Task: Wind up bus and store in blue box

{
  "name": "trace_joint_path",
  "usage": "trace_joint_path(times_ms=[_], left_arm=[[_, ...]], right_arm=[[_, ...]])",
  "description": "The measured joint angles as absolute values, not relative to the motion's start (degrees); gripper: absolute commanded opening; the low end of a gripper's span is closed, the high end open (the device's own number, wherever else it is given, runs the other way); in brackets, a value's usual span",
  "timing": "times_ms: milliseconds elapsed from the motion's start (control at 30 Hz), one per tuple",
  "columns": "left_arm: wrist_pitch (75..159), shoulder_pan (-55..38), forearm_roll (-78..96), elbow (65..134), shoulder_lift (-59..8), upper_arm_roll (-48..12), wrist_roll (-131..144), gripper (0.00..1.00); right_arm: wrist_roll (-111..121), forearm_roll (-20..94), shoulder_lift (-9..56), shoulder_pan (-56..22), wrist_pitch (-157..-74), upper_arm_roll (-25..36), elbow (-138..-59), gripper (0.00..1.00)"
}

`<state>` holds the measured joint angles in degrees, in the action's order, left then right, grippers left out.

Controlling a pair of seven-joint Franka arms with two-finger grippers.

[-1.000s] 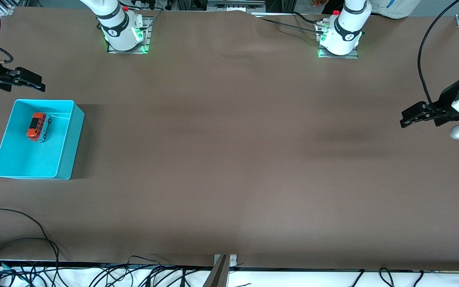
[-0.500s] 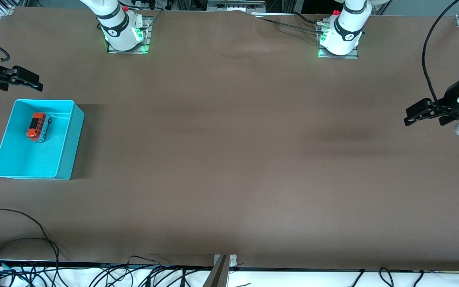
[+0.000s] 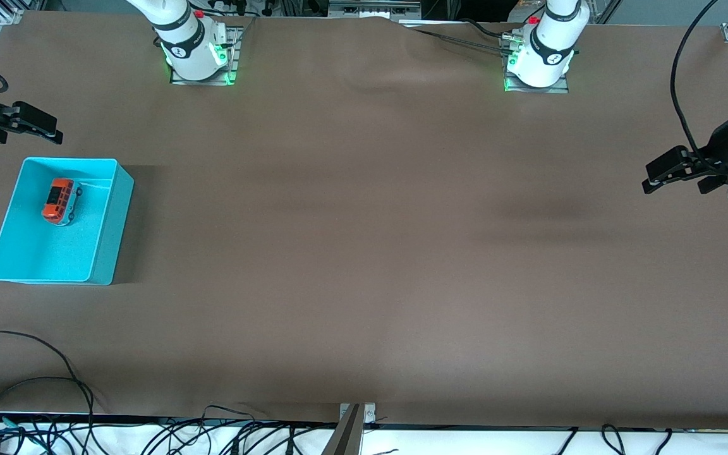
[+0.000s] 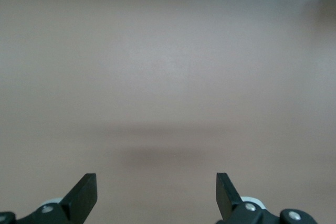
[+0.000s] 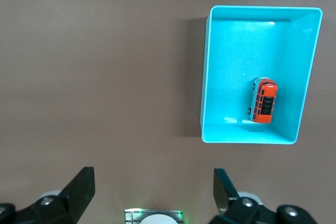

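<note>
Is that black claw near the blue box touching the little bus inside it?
Apart. The front view shows the right gripper open outside the blue box, bare table between, while the bus lies alone inside.

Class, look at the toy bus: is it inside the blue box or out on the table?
Inside. The bus rests on the floor of the blue box, walls all round it; the right wrist view shows the same.

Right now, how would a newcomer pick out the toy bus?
Find the blue box at the right arm's end of the table. The bus lies inside, toward the wall nearest the robots' bases. It is the only thing in the box, with an orange-red top.
</note>
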<state>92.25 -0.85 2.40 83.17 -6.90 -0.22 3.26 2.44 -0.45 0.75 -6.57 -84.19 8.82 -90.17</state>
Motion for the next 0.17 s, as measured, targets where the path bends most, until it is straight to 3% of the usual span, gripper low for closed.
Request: trace_joint_path(times_ms=[167], left_arm=[[92.23,-0.9,2.4,83.24,-6.91,-0.17,3.25,1.0]], right_arm=[[2.44,-0.45,0.75,-6.57,-84.14,8.82,-90.17,1.0]])
